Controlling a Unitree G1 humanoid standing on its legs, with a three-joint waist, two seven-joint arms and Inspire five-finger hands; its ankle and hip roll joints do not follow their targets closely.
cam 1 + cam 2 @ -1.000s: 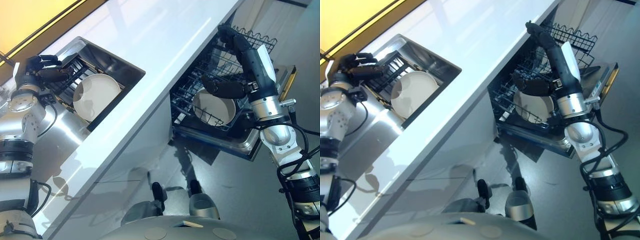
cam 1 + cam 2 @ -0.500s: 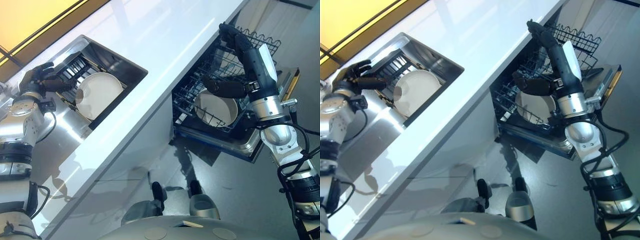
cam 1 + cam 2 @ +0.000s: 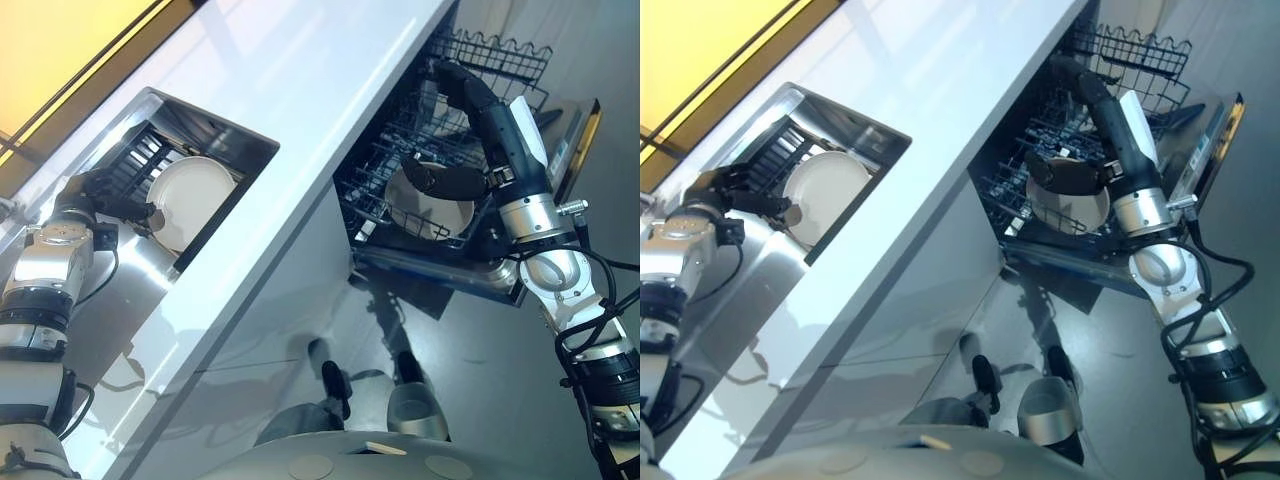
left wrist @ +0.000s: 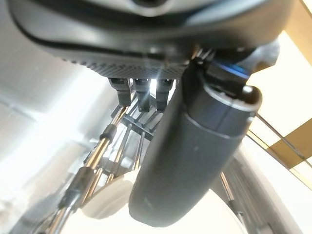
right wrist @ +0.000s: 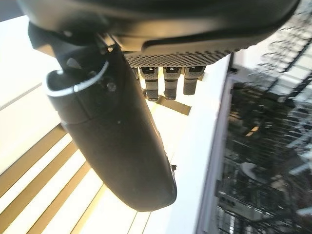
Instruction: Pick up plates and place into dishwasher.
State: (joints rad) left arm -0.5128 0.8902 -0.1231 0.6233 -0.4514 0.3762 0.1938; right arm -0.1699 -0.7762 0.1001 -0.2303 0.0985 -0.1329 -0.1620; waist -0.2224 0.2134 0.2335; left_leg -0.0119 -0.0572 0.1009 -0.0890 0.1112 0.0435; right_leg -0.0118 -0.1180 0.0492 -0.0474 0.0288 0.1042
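Note:
A white plate (image 3: 192, 186) lies face up in the black dish rack (image 3: 138, 163) inside the steel sink (image 3: 232, 137). My left hand (image 3: 92, 190) is low at that rack, open, its thumb (image 4: 195, 161) lying next to the plate's rim (image 4: 109, 207) and its fingers stretched toward the rack wires. A second white plate (image 3: 432, 207) sits in the pulled-out dishwasher rack (image 3: 388, 172). My right hand (image 3: 498, 128) hovers over that rack, open, with straight fingers and its thumb (image 3: 447, 181) spread above the plate, apart from it.
A long white counter (image 3: 300, 90) runs between the sink and the dishwasher. The dishwasher door (image 3: 577, 128) hangs open behind the right arm. Grey floor lies below the rack.
The camera has shifted. My left hand has dropped from the dish rack's upper edge down to the left rim of the sink plate. My right hand stays over the dishwasher rack.

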